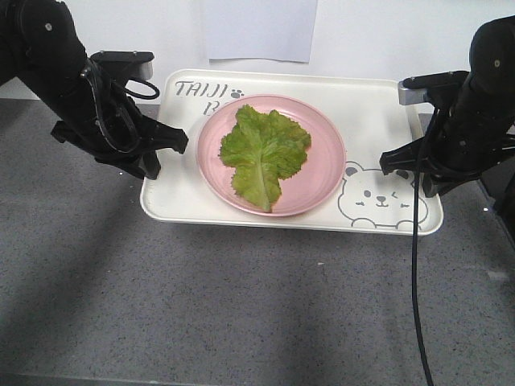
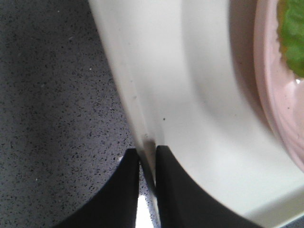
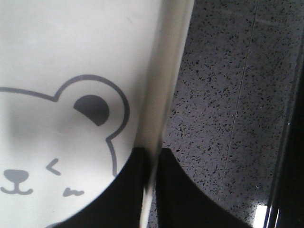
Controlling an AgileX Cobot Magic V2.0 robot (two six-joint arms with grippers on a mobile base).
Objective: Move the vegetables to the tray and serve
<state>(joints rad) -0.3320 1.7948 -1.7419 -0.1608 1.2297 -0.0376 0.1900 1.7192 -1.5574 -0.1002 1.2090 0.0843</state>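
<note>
The lettuce leaf is shown on the pink plate, carried by the tray held above the desk. The left pincer and right pincer are each clamped on an opposite tray rim, presumably for a level two-armed lift.

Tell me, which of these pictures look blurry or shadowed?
Front view: sharp; both arms cast soft shadows on the grey counter. Left wrist view: tray rim soft, pink plate blurred. Right wrist view: rim blurred near the right hand; bright glare bottom right.
</note>
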